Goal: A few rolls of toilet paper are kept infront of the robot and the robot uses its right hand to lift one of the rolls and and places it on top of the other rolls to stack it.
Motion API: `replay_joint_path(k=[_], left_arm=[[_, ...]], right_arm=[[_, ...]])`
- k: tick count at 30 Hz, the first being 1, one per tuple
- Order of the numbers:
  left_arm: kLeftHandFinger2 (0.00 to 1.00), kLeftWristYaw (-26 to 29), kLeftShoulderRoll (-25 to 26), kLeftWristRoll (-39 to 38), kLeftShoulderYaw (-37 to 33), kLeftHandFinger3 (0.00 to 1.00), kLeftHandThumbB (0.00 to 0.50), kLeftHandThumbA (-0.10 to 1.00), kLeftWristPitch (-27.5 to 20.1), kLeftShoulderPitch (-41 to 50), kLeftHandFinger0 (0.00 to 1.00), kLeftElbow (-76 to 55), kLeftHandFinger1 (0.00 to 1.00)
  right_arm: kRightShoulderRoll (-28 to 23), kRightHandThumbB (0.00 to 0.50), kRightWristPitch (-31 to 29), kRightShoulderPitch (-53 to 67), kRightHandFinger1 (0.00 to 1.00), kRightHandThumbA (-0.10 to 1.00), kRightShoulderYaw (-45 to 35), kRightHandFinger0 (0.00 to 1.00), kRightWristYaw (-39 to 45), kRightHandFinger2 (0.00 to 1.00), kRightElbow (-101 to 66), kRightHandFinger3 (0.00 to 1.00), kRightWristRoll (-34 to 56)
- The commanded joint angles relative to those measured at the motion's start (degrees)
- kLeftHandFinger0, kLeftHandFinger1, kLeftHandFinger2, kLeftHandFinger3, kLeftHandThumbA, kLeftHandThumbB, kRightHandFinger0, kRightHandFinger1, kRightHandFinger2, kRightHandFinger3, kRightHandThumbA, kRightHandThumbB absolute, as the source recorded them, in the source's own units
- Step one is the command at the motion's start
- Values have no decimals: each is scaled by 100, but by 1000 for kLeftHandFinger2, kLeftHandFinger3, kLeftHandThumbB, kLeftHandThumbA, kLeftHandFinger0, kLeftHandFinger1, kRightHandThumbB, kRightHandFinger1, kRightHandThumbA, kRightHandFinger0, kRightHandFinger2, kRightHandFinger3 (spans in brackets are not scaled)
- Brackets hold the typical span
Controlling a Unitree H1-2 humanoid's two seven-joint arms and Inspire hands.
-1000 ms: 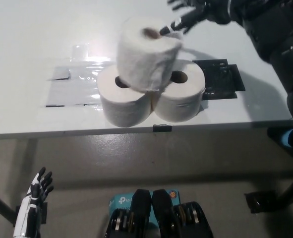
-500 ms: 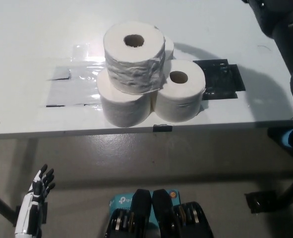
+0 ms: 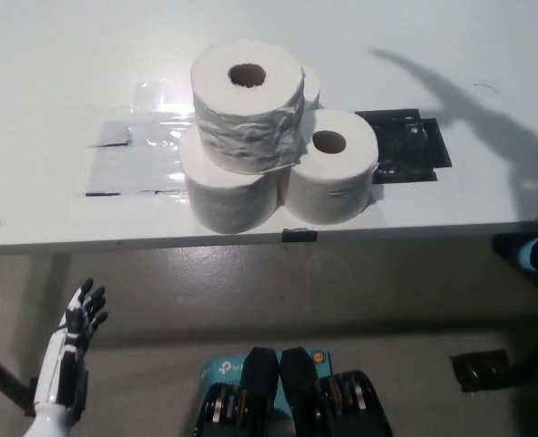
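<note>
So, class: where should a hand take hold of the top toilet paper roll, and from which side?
Grip the top toilet paper roll around its curved side wall, coming from above or the right. It stands upright, core hole facing up, resting on the lower rolls; its upper half is clear all round.

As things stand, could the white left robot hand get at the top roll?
Probably not readily. The left robot hand hangs open below the table edge, off to the left, while the top roll sits on the lower rolls further in. Nothing blocks it from above, though.
</note>
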Motion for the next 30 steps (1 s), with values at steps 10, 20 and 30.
replay_joint_path(k=[10, 20, 30], left_arm=[[1000, -82, -81, -326, 1, 1000, 218, 1000, 58, -763, 1000, 130, 1000], [1000, -127, -57, -287, 25, 1000, 184, 1000, -61, -151, 1000, 57, 1000], [1000, -198, -93, -307, -11, 1000, 200, 1000, -175, 587, 1000, -21, 1000]], right_arm=[[-1725, 241, 1057, 1942, 1000, 1000, -2891, 1000, -726, 1000, -7831, 1000, 1846], [-936, 281, 572, 5474, 1000, 1000, -4033, 1000, -1546, 1000, -9582, 1000, 3415], [849, 329, -481, 8390, 1000, 1000, -2851, 1000, -1563, 1000, -9948, 1000, 3352]])
